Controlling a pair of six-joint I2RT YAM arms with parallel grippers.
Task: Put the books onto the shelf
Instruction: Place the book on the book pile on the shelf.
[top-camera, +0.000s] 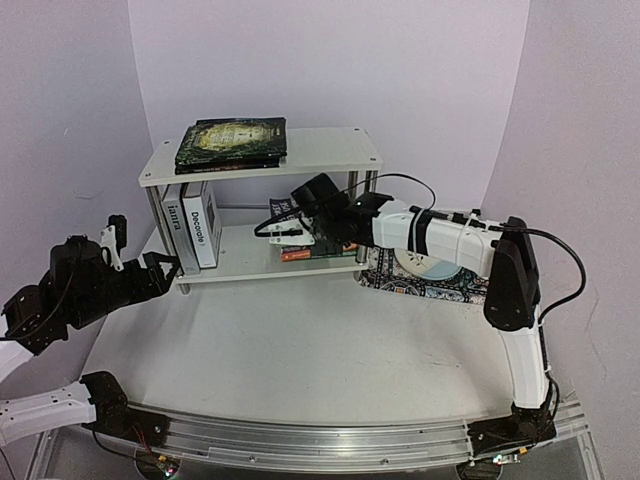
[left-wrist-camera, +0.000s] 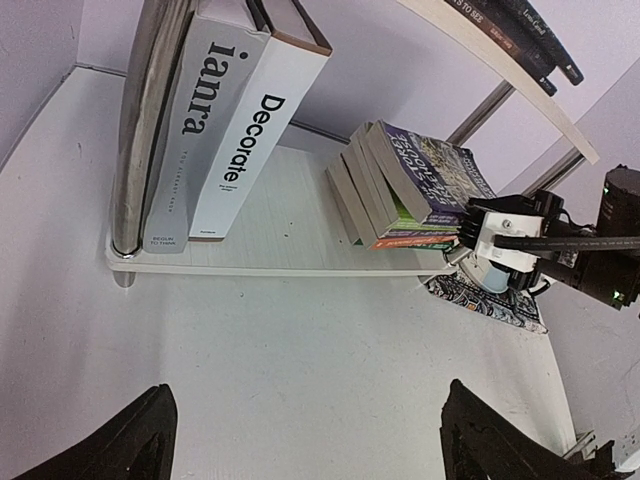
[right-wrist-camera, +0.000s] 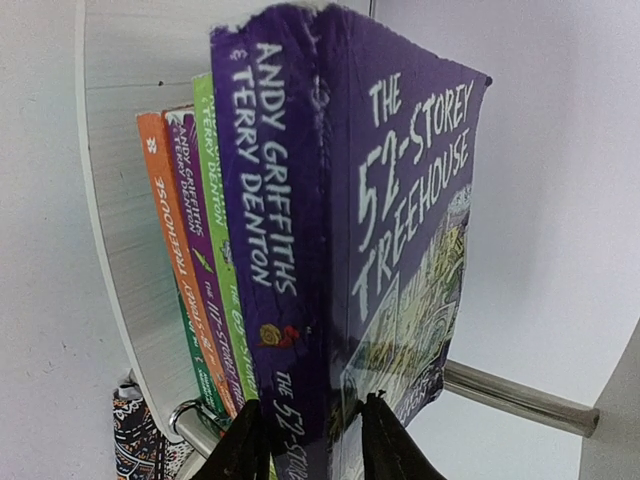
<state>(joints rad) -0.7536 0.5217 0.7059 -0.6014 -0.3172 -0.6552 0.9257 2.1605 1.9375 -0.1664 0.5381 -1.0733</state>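
Left arm (top-camera: 80, 285) folded low at the left, left gripper (left-wrist-camera: 310, 450) fingers spread wide; right arm (top-camera: 440, 238) reaching level and leftward, right gripper (right-wrist-camera: 312, 440) pinched on 52-Storey Treehouse paperback (right-wrist-camera: 400, 220) edge.

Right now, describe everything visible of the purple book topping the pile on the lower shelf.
The purple book is a worn paperback: white lettering reads "The 52-Storey Treehouse" on the cover, Andy Griffiths and Terry Denton on the scuffed spine. It lies flat atop a pile of four, resting on a green book, on the shelf's lower board. The right gripper is closed on its near end, a finger against each face.
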